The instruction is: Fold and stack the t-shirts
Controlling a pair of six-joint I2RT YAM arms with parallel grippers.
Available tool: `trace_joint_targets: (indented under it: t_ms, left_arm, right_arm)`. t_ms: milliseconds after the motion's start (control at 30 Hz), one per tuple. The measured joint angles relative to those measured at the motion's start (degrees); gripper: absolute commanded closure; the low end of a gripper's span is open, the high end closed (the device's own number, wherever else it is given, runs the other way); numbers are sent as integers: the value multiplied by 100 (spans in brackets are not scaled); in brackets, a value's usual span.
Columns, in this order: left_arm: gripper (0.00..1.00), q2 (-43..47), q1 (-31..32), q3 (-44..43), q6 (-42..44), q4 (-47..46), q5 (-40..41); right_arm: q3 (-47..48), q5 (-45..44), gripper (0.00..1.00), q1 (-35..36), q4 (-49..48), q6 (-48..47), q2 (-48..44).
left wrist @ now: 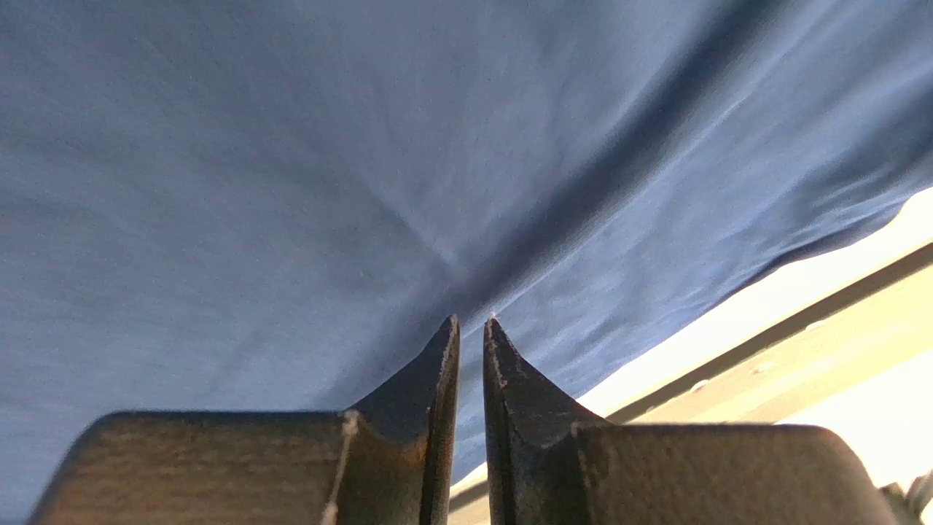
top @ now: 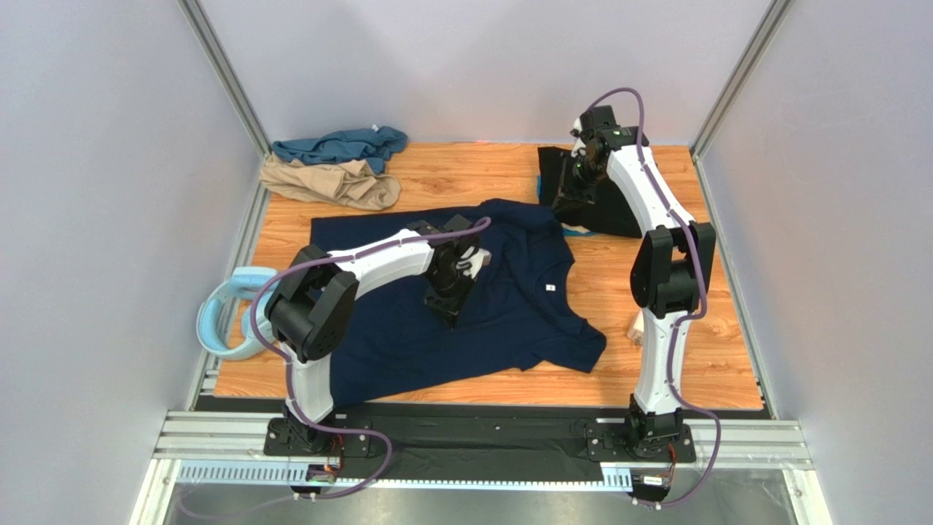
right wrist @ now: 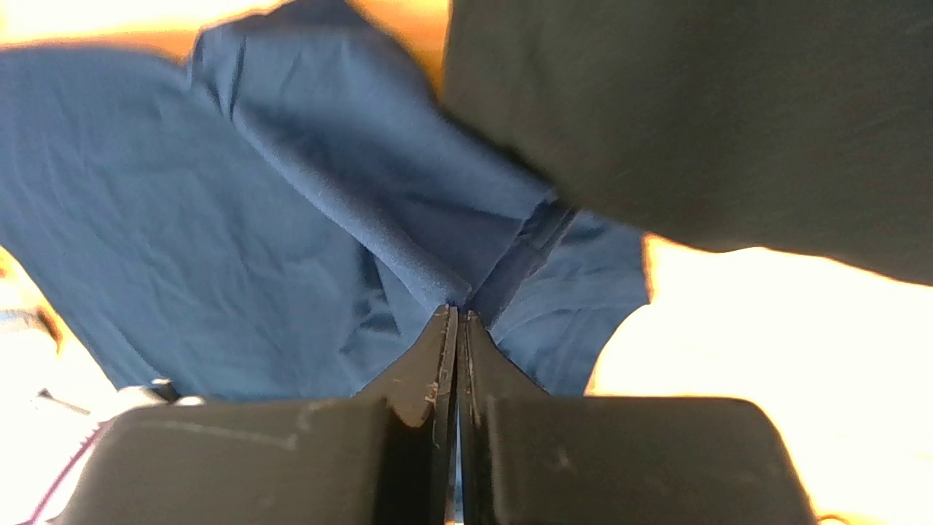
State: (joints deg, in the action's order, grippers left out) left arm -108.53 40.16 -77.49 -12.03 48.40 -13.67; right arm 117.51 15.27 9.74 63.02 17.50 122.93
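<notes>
Left gripper [left wrist: 471, 322], navy t-shirt [top: 515, 317], wooden table [top: 471, 175]

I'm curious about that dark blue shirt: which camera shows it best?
Top external: the whole navy t-shirt lies spread on the table. Both wrist views show only close-up patches of its cloth.
</notes>
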Motion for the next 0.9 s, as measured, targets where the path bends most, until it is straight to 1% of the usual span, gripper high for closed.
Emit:
trace_joint_targets:
  t_ms: [167, 200, 233, 267, 367, 433, 600, 900]
  left_arm:
    - [81, 0, 48, 656, 22, 15, -7]
    - [83, 17, 44, 748, 7, 17, -66]
    - [85, 66, 42, 811, -4, -4, -83]
    - [91, 149, 48, 922, -33, -70, -90]
    - [98, 278, 76, 1130, -153, -219, -94]
    - [100, 372, 81, 1263, -264, -321, -94]
    - [100, 564, 151, 1515, -483, -531, -72]
    - [100, 949, 188, 1989, -713, -964, 26]
  right_arm:
    - [293, -92, 100, -125, -79, 4, 0]
    - [385, -103, 100, -133, -101, 4, 0]
    - [476, -107, 100, -138, -125, 7, 2]
    - [570, -105, 100, -138, -138, 7, 20]
    - [743, -94, 100, -138, -225, 24, 103]
    - [774, -74, 100, -136, -258, 26, 173]
    - [780, -70, 100, -131, -267, 26, 341]
    - [857, -190, 100, -232, -264, 15, 302]
